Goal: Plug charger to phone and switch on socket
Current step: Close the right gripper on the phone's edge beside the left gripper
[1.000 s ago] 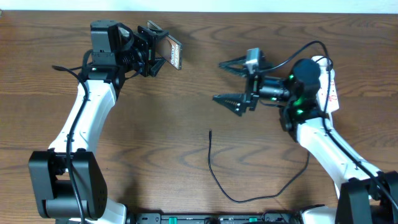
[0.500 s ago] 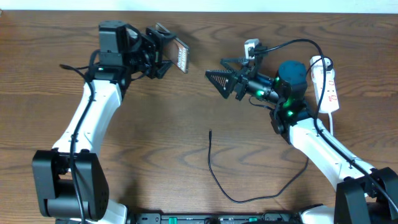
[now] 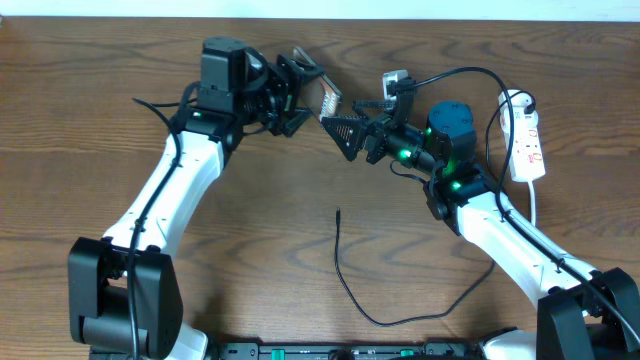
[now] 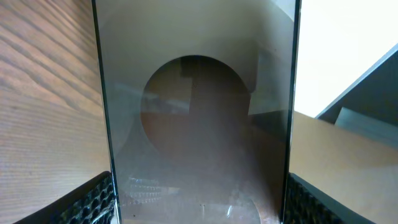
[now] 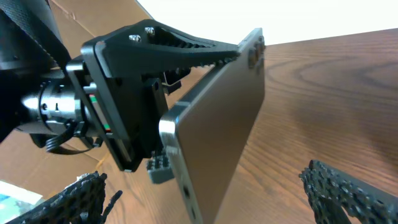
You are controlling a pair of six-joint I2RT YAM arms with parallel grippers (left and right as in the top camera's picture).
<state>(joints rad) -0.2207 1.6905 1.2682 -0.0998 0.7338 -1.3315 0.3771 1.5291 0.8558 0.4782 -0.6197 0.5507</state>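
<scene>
My left gripper (image 3: 303,92) is shut on the phone (image 3: 326,97), a brownish slab held above the table at the back centre. In the left wrist view the phone (image 4: 196,124) fills the space between both fingers (image 4: 87,199). My right gripper (image 3: 338,110) is open and faces the phone's free end. In the right wrist view the phone (image 5: 217,118) juts between the wide-apart fingers (image 5: 348,193) without touching them. The charger (image 3: 340,262) lies loose on the table in front, its tip pointing to the back. The socket (image 3: 527,135) lies at the far right.
The right arm's thick black cable (image 3: 470,72) loops above its wrist, near the socket. The charger's cable curves toward the front edge and under the right arm (image 3: 510,235). The left arm (image 3: 165,190) slants across the left half of the table.
My left gripper has carried the phone to the right. My right gripper has swung left toward it, so the phone's end now sits between the open right jaws.
</scene>
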